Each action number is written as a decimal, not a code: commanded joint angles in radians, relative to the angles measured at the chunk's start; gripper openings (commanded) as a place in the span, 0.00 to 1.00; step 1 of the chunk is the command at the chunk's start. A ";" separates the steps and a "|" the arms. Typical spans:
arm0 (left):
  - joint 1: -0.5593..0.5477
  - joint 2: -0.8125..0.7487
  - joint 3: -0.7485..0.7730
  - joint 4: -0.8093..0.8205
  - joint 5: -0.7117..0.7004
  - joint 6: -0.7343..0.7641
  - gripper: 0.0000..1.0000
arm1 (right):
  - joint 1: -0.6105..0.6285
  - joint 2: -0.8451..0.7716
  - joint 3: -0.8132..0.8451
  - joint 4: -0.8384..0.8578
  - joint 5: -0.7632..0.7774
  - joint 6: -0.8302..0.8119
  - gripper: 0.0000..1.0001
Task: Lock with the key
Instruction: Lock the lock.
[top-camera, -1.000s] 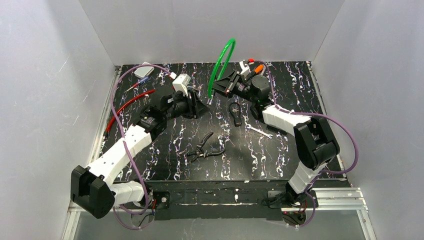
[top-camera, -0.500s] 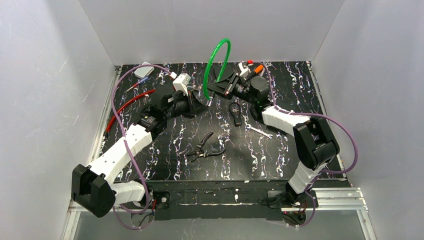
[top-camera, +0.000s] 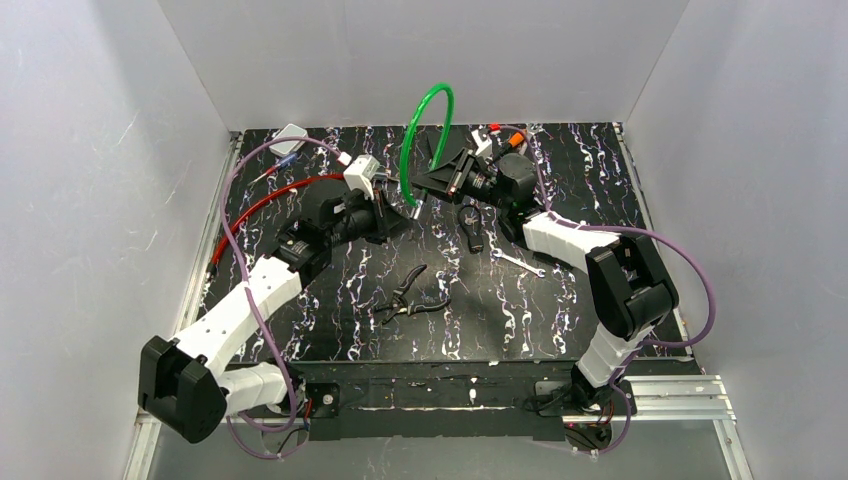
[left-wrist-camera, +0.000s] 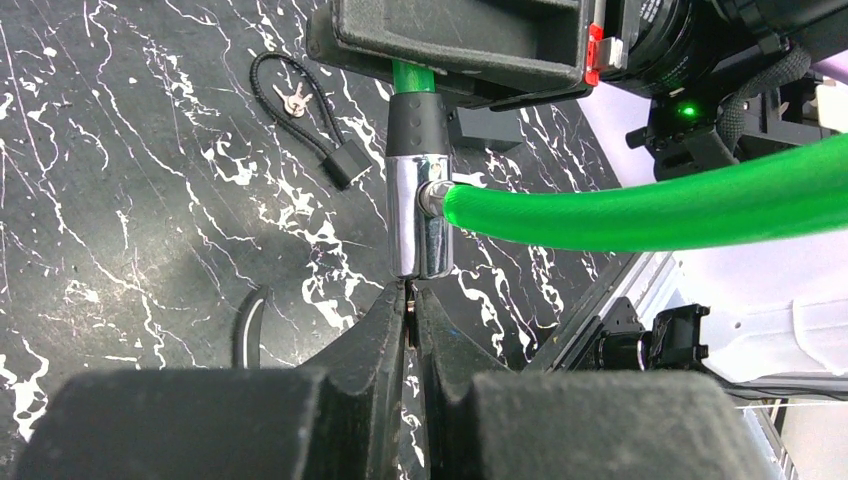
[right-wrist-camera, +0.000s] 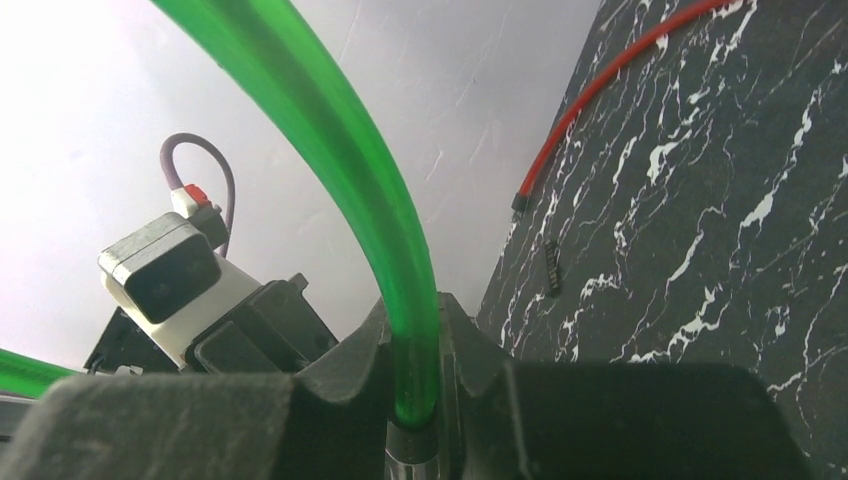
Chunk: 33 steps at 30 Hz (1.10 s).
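**Layout, left to right**

1. A red cable (top-camera: 262, 205) lies curved along the left margin of the black marbled worktop (top-camera: 600, 180).
2. The left arm reaches from the near left corner toward the middle rear of the worktop. The left claw (left-wrist-camera: 410, 300) is raised off the surface and points nearly level at the lock.
   - State: fingers pressed together. A thin metal sliver, the key (left-wrist-camera: 409, 298), shows between the tips. Most of it is hidden by the fingers.
   - Position: the fingertips sit directly under the lower end of the chrome barrel (left-wrist-camera: 418, 215), touching or just short of it. The wrist view does not show which.
3. Black-handled pliers (top-camera: 410, 297) lie flat at mid-worktop, nearer the bases and apart from both claws.
4. The green cable lock (top-camera: 404, 150) is held in the air above the rear middle of the worktop. Its cable stands as an upright loop. One cable end enters the side of the chrome barrel. The other end enters a black collar (left-wrist-camera: 418, 125) on top of the barrel.
5. The right claw (right-wrist-camera: 415, 340) approaches from the right.
   - State: pinching the green cable between both fingers, just above the black collar.
6. A black cord with small keys (left-wrist-camera: 300, 100) lies flat on the worktop, below and right of the lock in the top view.
7. A small wrench (top-camera: 518, 264) lies further right, beside the right forearm.
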 joint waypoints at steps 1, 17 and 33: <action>-0.032 -0.056 -0.061 -0.139 0.004 0.035 0.00 | -0.043 -0.032 0.060 0.079 0.067 0.020 0.01; -0.077 -0.075 -0.045 -0.135 -0.027 0.046 0.00 | -0.049 -0.040 0.045 0.056 0.070 -0.002 0.01; -0.067 -0.085 0.163 -0.085 -0.017 0.275 0.73 | -0.030 -0.060 0.008 0.016 0.056 -0.057 0.01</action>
